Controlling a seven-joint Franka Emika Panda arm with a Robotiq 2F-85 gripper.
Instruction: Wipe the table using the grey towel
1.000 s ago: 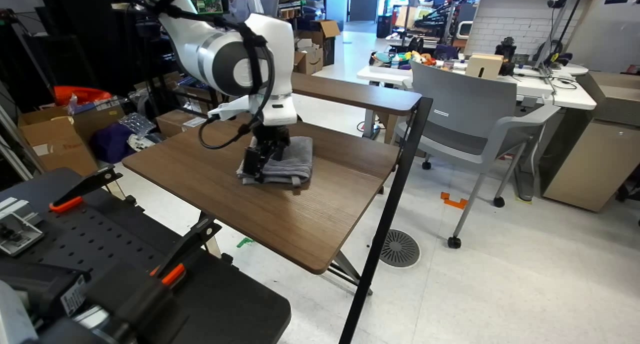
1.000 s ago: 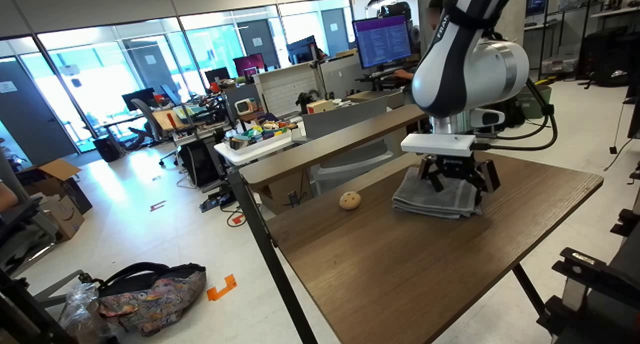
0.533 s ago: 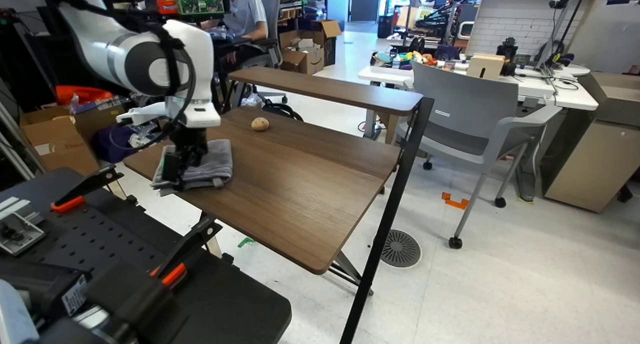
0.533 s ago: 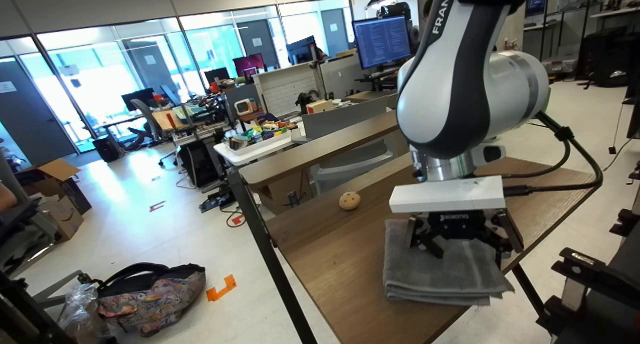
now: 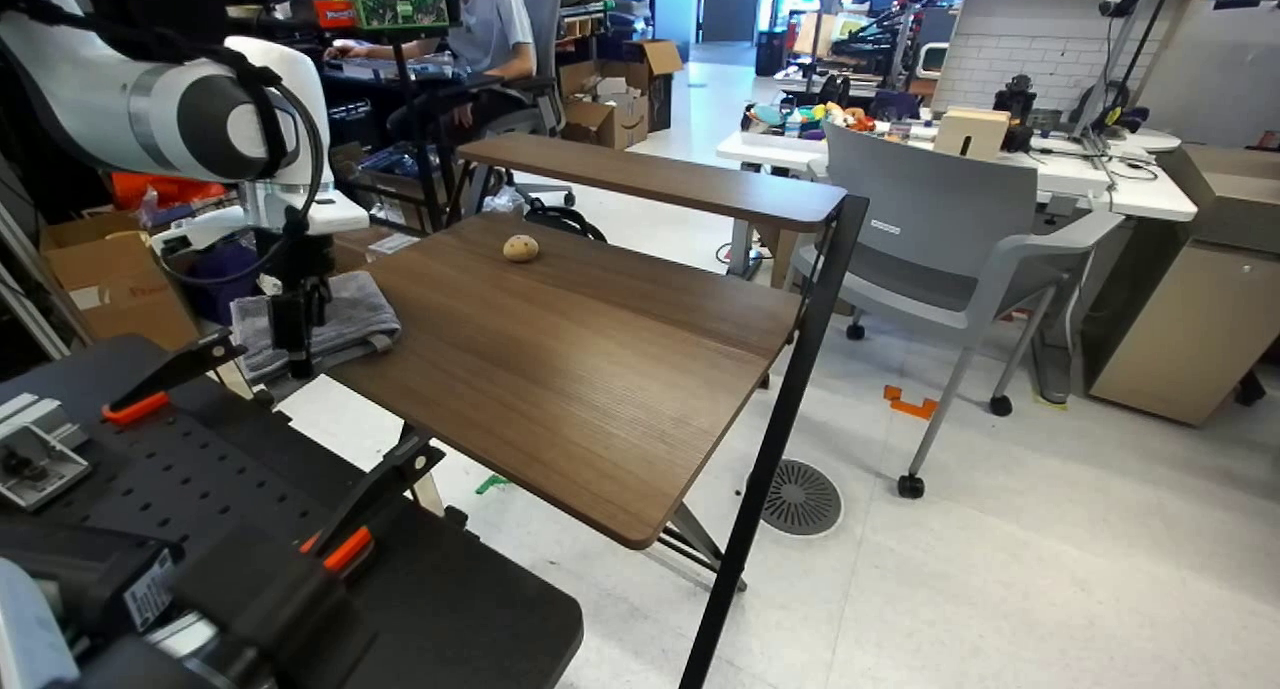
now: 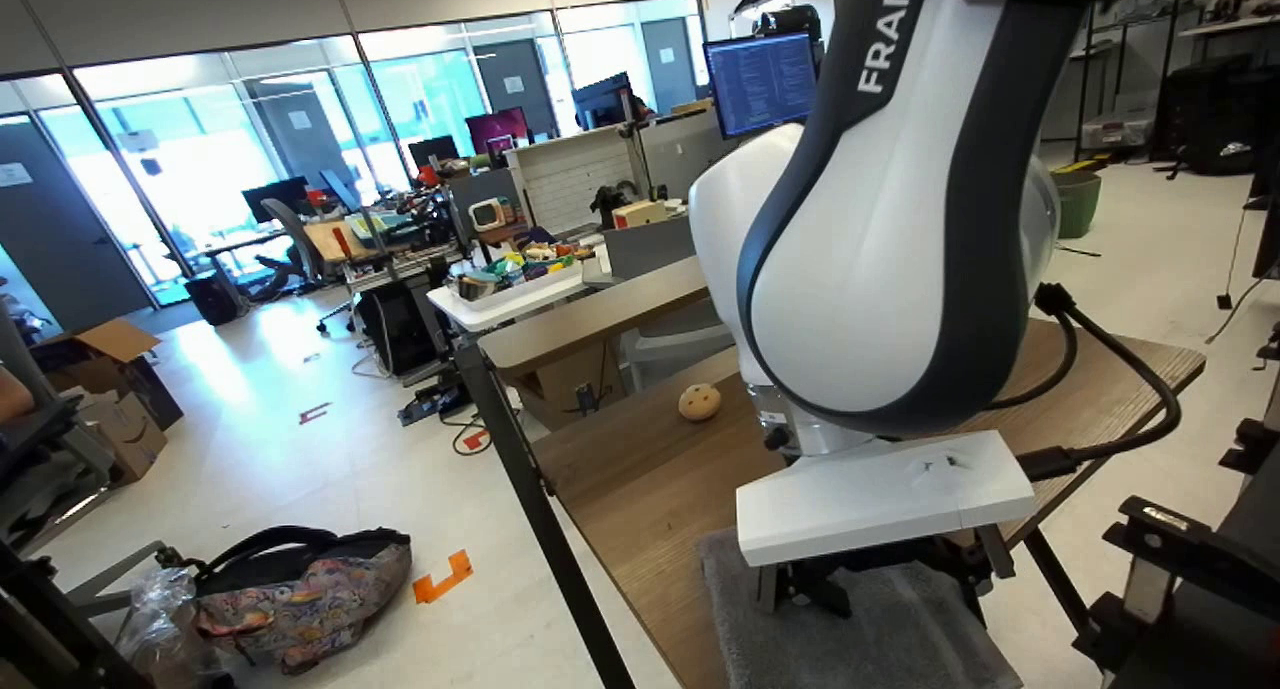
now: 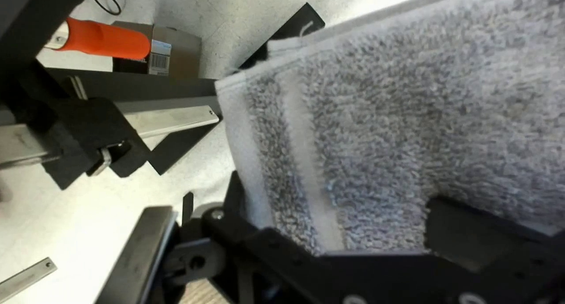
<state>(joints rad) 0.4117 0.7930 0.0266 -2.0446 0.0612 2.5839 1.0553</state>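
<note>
"One gripper (image 6: 884,589) under examination. Condition?"

"Jaws spread wide, clamped on nothing. The grey towel (image 5: 345,319) lies directly beneath. Per the wrist view, one finger (image 7: 137,255) stands outside the towel's striped border, the other over its pile."

"Pressure on the towel?"

"Cannot be determined."

"Position of the towel?"

"Folded in layers at one corner of the table (image 5: 580,369), the corner beneath the robot arm (image 5: 165,119), on the side of the black bench (image 5: 480,579). It overhangs the edge there; in the wrist view, floor (image 7: 238,17) shows directly past its border."

"Further items on the table?"

"One tan round lump (image 5: 520,249) with small dark spots, noted in both exterior views. It rests near the edge opposite the bench, well apart from the towel."

"Surroundings?"

"Raised narrow shelf (image 5: 660,177) along that same edge, above table level. Two clamps (image 5: 378,489) with orange parts at the bench edge facing the table. Grey chair (image 5: 930,209) beyond the shelf, seen in both exterior views. In an exterior view, a patterned bag (image 6: 305,599) lies on the floor, apart from the table."
</note>
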